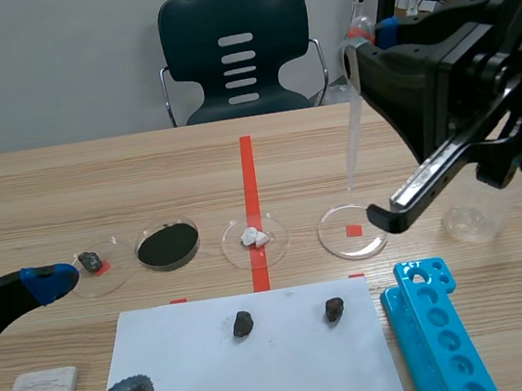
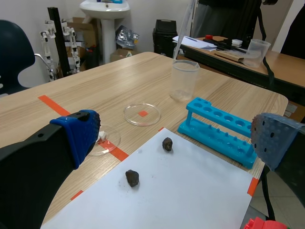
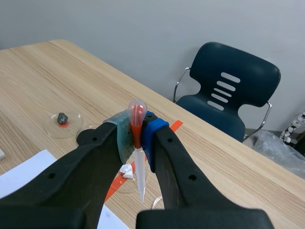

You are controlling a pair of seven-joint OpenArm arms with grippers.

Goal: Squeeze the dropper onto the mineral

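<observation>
Right tool [image 3: 138,136] tight on dropper [image 3: 140,174], near clear dish [image 1: 331,235]

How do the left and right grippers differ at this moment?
The left gripper is open and holds nothing; the right gripper is shut on the dropper. The left gripper sits low beside the white paper; the right gripper is held higher, with the dropper hanging tip-down. Both have thick black fingers with dotted pads.
</observation>
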